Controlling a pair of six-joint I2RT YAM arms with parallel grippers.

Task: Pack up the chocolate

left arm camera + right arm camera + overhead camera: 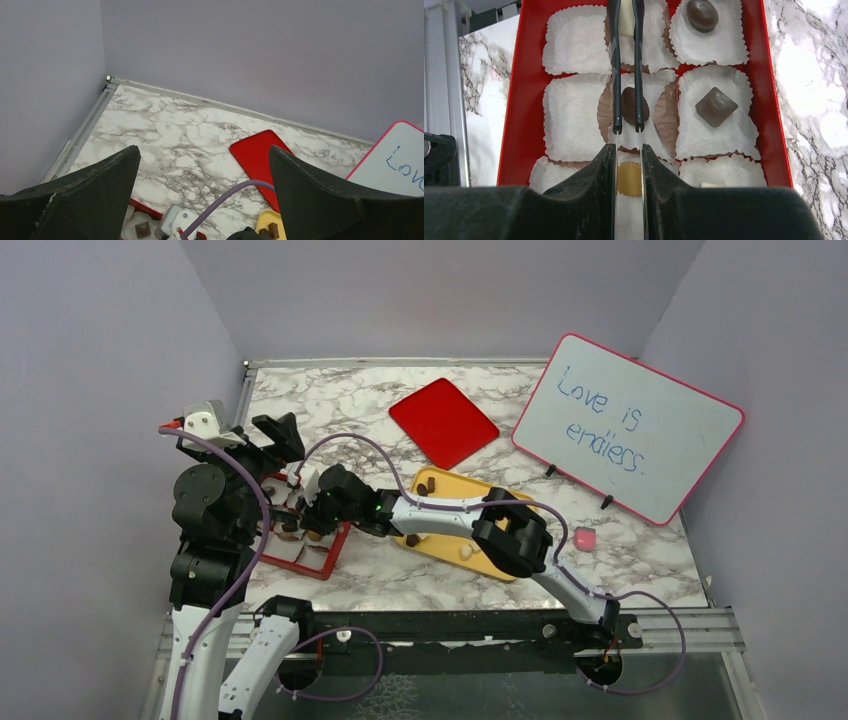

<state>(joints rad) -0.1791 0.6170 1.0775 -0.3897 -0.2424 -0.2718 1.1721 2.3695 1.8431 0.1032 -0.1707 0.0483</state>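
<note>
The whiteboard point(628, 427) reads "Love is endless."

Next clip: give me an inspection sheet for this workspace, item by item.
Surface: marble table, no spills seen.
Job's things: red box of paper cups, several holding chocolates; more on the yellow tray.
Clutter: flat red lid, whiteboard, pink block.
Grippers: left gripper jaws wide open, empty; right gripper jaws narrowly apart, holding black-tipped tongs with a cream chocolate between their tips, grip unclear.
Cables: purple cables run along both arms.
Surroundings: plain grey walls.
</note>
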